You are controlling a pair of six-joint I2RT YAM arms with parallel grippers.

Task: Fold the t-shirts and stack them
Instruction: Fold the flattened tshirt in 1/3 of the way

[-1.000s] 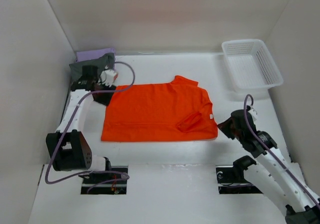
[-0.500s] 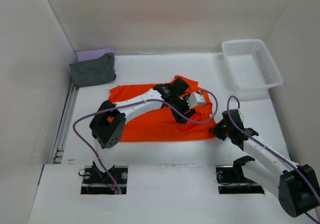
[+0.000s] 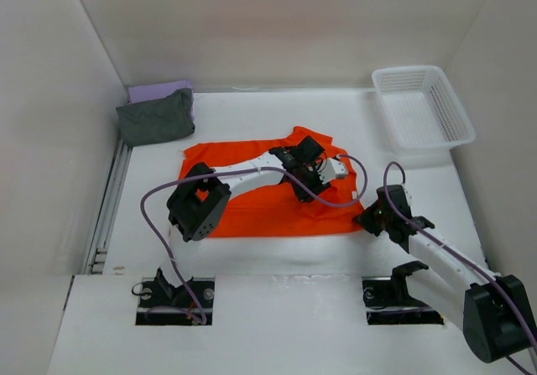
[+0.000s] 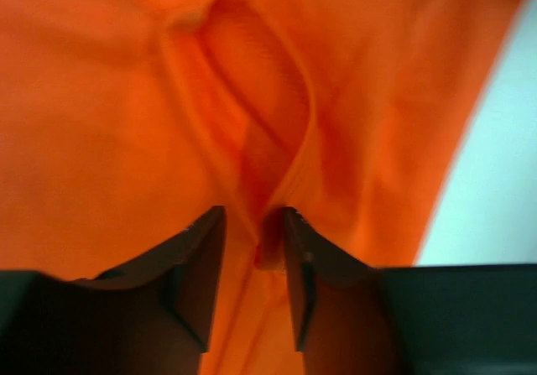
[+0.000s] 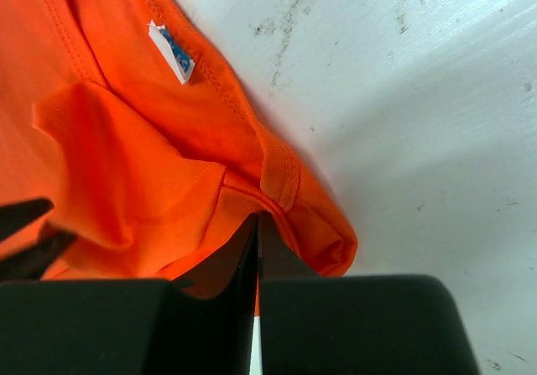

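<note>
Where white walls enclose it, the scuffed table [image 3: 277, 262] looks white.

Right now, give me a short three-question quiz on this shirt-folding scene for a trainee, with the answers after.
1. True or false: the orange t-shirt lies spread on the table.
2. Which corner of the table holds the white mesh basket? A) far right B) far left C) near left
3. Fill in: the dark grey t-shirt lies on top of the ____ one.

Key
1. True; the left gripper straddles a raised fold of it, while the right gripper is shut on its near right corner.
2. A.
3. Lavender; the lavender t-shirt shows behind the grey one at the far left.
</note>
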